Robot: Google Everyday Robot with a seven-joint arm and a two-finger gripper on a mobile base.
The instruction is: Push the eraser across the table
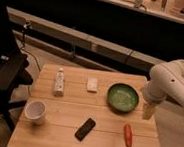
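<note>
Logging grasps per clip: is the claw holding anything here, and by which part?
Nothing appears held. The claw hangs beside the green bowl at the edge of the table, apart from the eraser, which lies flat near the front edge.

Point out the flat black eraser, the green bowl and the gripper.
flat black oblong eraser [85,129]: camera view, centre of its top face.
round green bowl [122,98]: camera view, bare inner floor.
gripper [147,112]: camera view, lower end, beside the bowl.

Likely a robotics lab or office corner: a white robot arm [171,80] by a plank tabletop [67,135], its claw [147,111] over one end; a black office chair [4,77] alongside, a cable [33,56] on bare floor [173,127].
</note>
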